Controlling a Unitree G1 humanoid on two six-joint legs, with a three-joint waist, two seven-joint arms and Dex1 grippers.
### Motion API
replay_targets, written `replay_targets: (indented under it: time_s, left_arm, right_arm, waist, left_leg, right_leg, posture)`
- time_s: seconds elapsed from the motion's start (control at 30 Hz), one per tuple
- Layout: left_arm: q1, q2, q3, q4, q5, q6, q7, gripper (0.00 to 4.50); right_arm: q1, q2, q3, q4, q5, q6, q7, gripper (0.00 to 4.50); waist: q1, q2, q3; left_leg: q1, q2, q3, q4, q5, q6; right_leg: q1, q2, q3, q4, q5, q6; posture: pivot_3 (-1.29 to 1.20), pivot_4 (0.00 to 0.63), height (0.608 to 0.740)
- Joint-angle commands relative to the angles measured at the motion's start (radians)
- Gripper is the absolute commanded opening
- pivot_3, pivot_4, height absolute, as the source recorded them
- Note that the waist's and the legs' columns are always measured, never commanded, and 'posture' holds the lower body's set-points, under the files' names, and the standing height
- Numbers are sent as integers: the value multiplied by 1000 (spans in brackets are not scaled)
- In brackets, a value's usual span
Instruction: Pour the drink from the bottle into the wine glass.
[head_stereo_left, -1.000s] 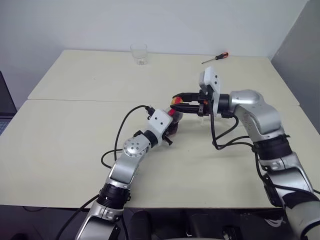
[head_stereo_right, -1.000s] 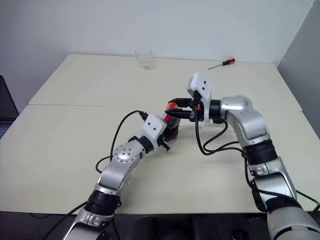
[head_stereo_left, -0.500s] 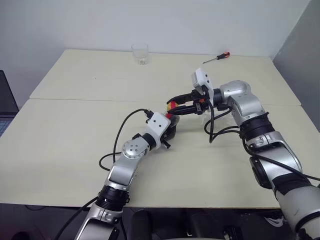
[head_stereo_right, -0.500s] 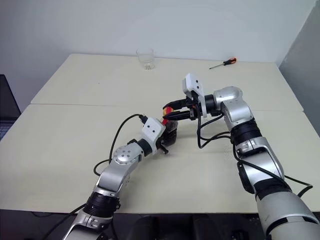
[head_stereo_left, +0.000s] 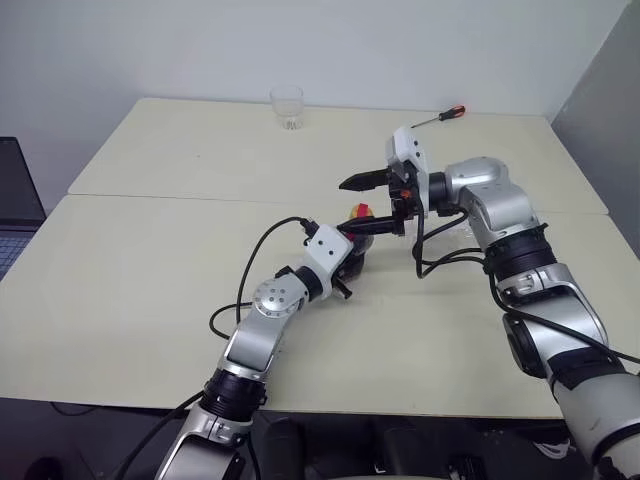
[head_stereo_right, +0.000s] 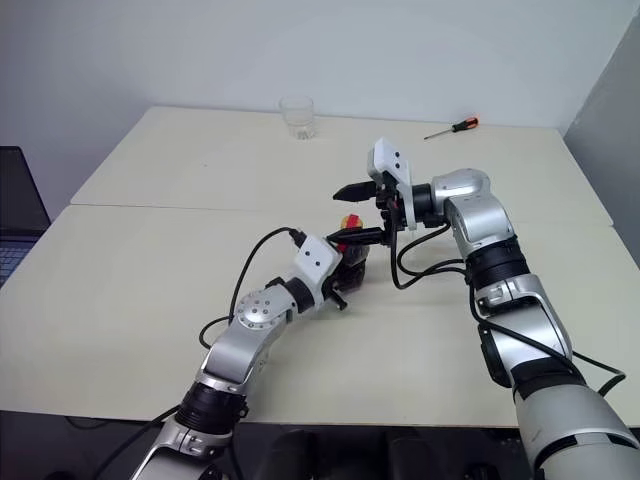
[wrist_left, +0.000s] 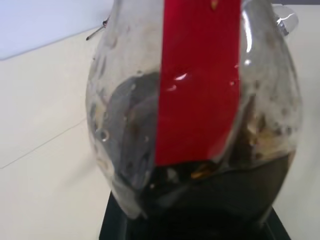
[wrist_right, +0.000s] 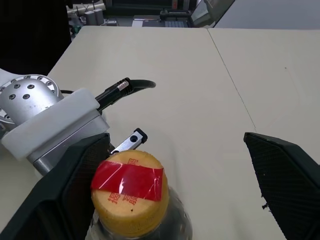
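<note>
The left gripper (head_stereo_left: 352, 262) is clenched on the small squat clear plastic bottle (head_stereo_left: 355, 248) of dark drink (wrist_left: 210, 195), upright at mid-table (head_stereo_left: 150, 250). The right gripper (head_stereo_left: 362, 205) is spread wide, its black fingers (head_stereo_left: 360, 182) on either side of the yellowish red-taped cap (wrist_right: 131, 192), not touching it.

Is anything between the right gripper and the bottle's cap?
Nothing visible. The open right gripper has a finger on each side of the cap, with only bare table showing in the gaps. The cap is on the bottle.
</note>
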Motion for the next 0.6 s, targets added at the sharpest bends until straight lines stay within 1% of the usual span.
replay_targets:
  time_s: [0.03,0.27,0.5,0.6]
  left_arm:
    - [-32,-13,-13,-33,-10,-36,-13,794]
    - [-38,-18,-12,-25,-8,-40,-18,792]
    - [-44,-25,-16,-13,-8,-48,-28,789]
    - [-45,-27,-18,-9,-8,-51,-28,772]
  right_arm:
    - [2,-17,-43,-77,27,14,-21,4500]
    - [59,-80,-109,-213,53,56,-98,4500]
    - [167,-144,-198,-488,137,221,-232,4500]
    - [210,-151,-239,-595,191,293,-292,4500]
  waist:
    - [0,0,0]
    - [2,1,1]
    - [2,2,1]
    - [1,2,1]
  left_leg:
    - [0,0,-1,0,0,0]
    - [-1,-1,-5,2,0,0]
    - [-1,-1,-7,2,0,0]
    - [-1,-1,-8,3,0,0]
  right_leg:
    - [0,0,0,0,0,0]
    - [1,0,-2,0,0,0]
    - [1,0,-2,0,0,0]
    - [2,0,-2,0,0,0]
  posture:
    - [0,150,740]
    - [0,150,740]
    - [0,150,740]
    - [0,150,740]
